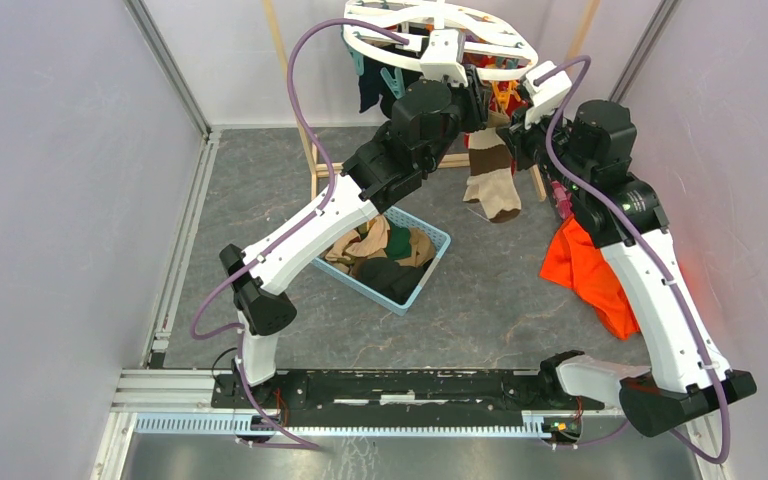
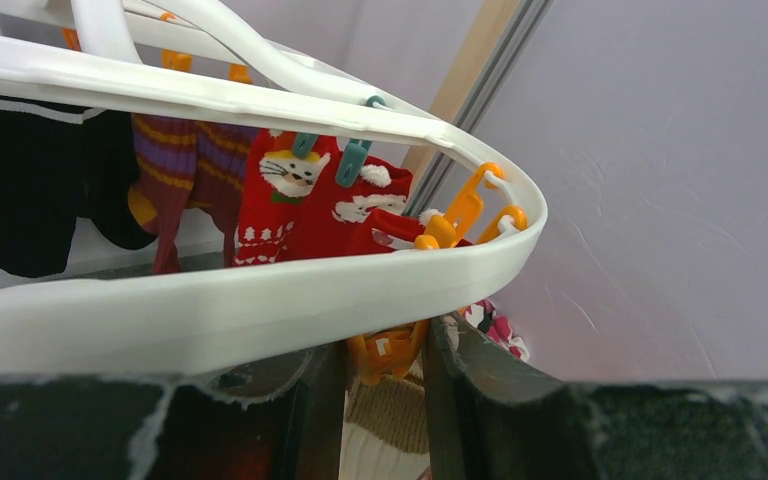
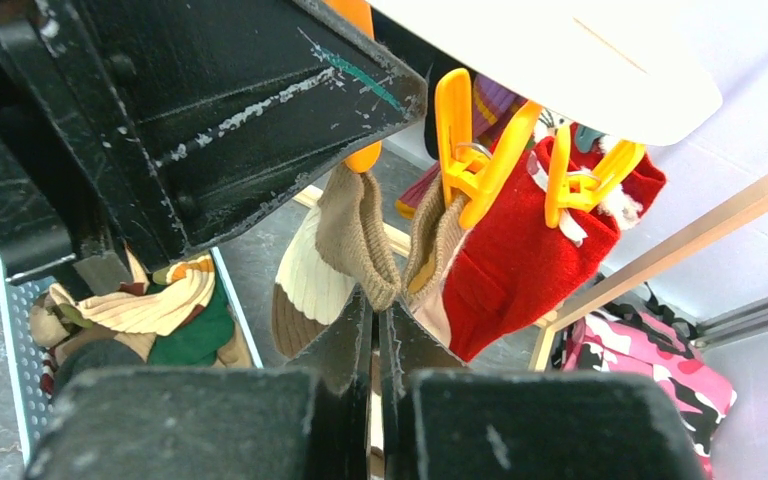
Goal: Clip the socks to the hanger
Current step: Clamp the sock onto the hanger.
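Observation:
The white oval hanger (image 1: pixel 375 52) hangs at the back, its rim (image 2: pixel 260 290) filling the left wrist view. Red socks (image 2: pixel 300 200), a purple striped sock (image 2: pixel 175 170) and a dark sock (image 2: pixel 30 180) hang clipped to it. Under the rim, my left gripper (image 2: pixel 385 340) is shut on an orange clip (image 2: pixel 390 358). My right gripper (image 3: pixel 378 300) is shut on the cuff of a beige-brown striped sock (image 3: pixel 345 240), holding it just below that clip. The sock's foot (image 1: pixel 493 185) dangles over the floor. Its cuff edge looks level with the clip's jaws; I cannot tell if it is inside them.
A light blue basket (image 1: pixel 428 283) with several more socks sits below the left arm. A bright orange cloth (image 1: pixel 585 270) lies at the right, and a pink camouflage garment (image 3: pixel 650 350) lies beside the wooden rack (image 1: pixel 290 80). Other orange clips (image 3: pixel 475 150) hang next to a red sock (image 3: pixel 530 250).

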Motion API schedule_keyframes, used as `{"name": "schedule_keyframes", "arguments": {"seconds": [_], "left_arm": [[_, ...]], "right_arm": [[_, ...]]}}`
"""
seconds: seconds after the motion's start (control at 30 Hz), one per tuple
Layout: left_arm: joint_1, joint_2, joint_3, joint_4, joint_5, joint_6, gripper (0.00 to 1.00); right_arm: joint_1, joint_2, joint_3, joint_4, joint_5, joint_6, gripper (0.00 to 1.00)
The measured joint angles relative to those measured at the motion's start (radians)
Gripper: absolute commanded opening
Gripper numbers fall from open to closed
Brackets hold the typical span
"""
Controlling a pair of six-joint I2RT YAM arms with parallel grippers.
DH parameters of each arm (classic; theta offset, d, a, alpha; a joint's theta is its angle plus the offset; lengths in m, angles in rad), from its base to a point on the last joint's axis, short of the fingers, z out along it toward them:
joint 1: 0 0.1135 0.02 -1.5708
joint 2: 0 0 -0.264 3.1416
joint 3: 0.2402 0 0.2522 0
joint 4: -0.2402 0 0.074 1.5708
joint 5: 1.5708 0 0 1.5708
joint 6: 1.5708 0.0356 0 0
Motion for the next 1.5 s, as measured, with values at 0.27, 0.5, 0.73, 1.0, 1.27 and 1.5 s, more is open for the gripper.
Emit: {"name": "schedule_keyframes", "arguments": {"seconds": [0.27, 0.5, 0.73, 1.0, 1.27, 1.5], "left_arm": [[0.0, 0.0, 0.0, -0.01, 0.0, -0.004, 0.02], [0.001, -0.004, 0.0, -0.017, 0.003, -0.023, 0.02], [0.002, -0.021, 0.0, -0.026, 0.006, -0.031, 0.02], [0.003, -0.028, -0.005, -0.036, 0.007, -0.037, 0.02], [0.004, -0.028, -0.009, -0.043, 0.008, -0.038, 0.02], [0.004, -0.034, -0.012, -0.045, 0.019, -0.063, 0.02]], "right_arm": [[0.002, -0.021, -0.016, 0.015, 0.02, -0.024, 0.0], [0.018, -0.024, -0.031, 0.037, 0.019, -0.024, 0.0], [0.026, -0.023, -0.032, 0.055, 0.042, -0.037, 0.0], [0.026, -0.034, -0.039, 0.066, 0.058, -0.07, 0.0], [0.026, -0.041, -0.051, 0.066, 0.046, -0.08, 0.0], [0.046, -0.027, -0.053, 0.065, 0.032, -0.071, 0.0]]}}
